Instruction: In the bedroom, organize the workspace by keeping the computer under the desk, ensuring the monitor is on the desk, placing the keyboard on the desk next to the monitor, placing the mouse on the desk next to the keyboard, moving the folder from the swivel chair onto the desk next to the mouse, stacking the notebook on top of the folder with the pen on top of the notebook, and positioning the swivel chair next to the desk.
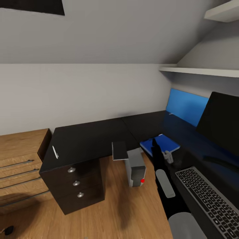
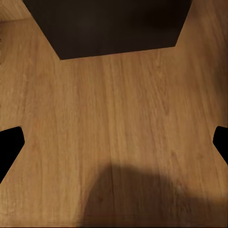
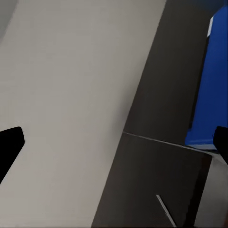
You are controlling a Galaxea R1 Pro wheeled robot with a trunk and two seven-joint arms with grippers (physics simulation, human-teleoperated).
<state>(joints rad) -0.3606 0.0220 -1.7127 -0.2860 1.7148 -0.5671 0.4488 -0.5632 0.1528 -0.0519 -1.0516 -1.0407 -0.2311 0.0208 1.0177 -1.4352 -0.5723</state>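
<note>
Judged to be between steps: blue folder already flat on the desk, by the inner front edge; notebook not yet stacked.

Right pincer spread wide, both fingertips at the margins of its wrist view, nothing between them. In the head view, poised above the folder's near-left corner, with the notebook just beside it toward the desk's inner corner, apart from the fingers. Notebook apparently jutting over the inner front edge, above the grey computer on the floor.

Left pincer also spread and empty, aimed down at the wooden floor near the drawer unit's base.

White pen well apart, near the left end of the desk above the drawers. Keyboard and monitor on the right wing.

Next, probably: swing the right pincer over to the notebook, pinch its overhanging edge, lift, lay squarely on the folder. Thin cover, so a shallow, careful grip needed.
</note>
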